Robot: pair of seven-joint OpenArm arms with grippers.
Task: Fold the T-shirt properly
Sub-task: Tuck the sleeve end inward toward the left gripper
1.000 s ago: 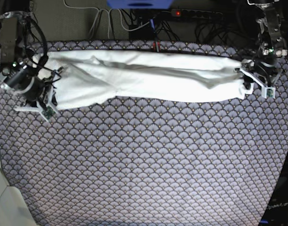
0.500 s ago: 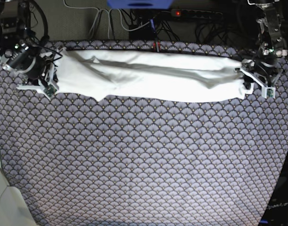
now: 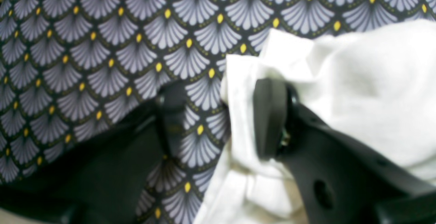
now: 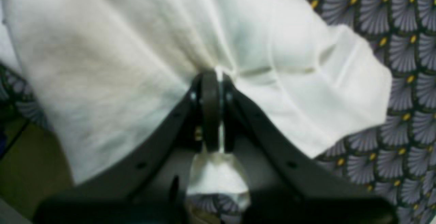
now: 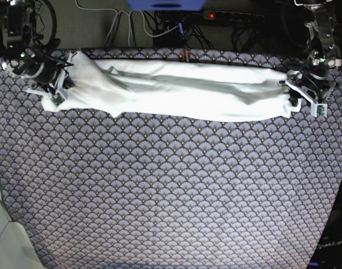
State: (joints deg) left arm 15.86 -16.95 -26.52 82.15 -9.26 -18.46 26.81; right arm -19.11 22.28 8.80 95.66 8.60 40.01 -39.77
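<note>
The T-shirt (image 5: 176,89) lies plain white side up as a long, bunched band across the far part of the table; no print shows. My right gripper (image 5: 57,89) is at its left end. In the right wrist view this gripper (image 4: 214,80) is shut on a pinch of the shirt (image 4: 136,46), with creases fanning out from it. My left gripper (image 5: 293,94) is at the shirt's right end. In the left wrist view it (image 3: 219,115) is open, and the shirt's edge (image 3: 238,91) lies against the inner face of one finger (image 3: 270,115).
The table is covered by a dark cloth with a fan pattern (image 5: 171,185). Cables and a power strip (image 5: 232,17) lie beyond the far edge. A pale object (image 5: 5,241) sits at the near left corner.
My right gripper has carried the shirt's left end toward the table's far edge, so the band is now narrower there. The left arm and the shirt's right end have not moved.
</note>
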